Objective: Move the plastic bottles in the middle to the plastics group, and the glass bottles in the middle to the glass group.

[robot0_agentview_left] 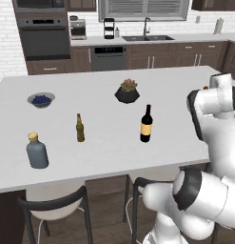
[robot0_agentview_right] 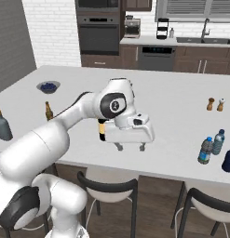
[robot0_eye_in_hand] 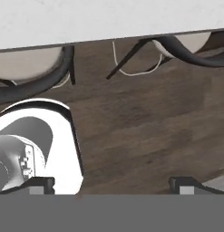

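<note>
Left base view: the wine bottle (robot0_agentview_left: 146, 124) stands upright near the middle of the counter (robot0_agentview_left: 104, 152), its long axis vertical, label toward the camera. To its left stands the slim beer bottle (robot0_agentview_left: 80, 128), and further left, nearer the front edge, the grey-blue flask (robot0_agentview_left: 37, 151); these 2 make the glass group. Behind them sit a bowl of berries (robot0_agentview_left: 41, 99) and a dark planter (robot0_agentview_left: 127, 92).

Right base view: the hand (robot0_agentview_right: 130, 147) hangs over the front part of the counter, fingers pointing down, spread wide and holding nothing. A tan-yellow patch just beside its left edge is probably the wine bottle's label, the rest partly hidden by the arm. At the far right, near the front edge, 2 small bluish bottles (robot0_agentview_right: 212, 145) stand close together with a darker one (robot0_agentview_right: 229, 160) beside them; I cannot tell which is the water bottle to be moved. 2 small shakers (robot0_agentview_right: 215, 104) stand behind.

Hand view: the 2 fingertips (robot0_eye_in_hand: 41, 182) stand far apart with nothing between them, above wooden floor and stool backs (robot0_eye_in_hand: 36, 86).

Judgement: the wine bottle lies close to the hand, so a sideways grasp on its upright body comes first.
</note>
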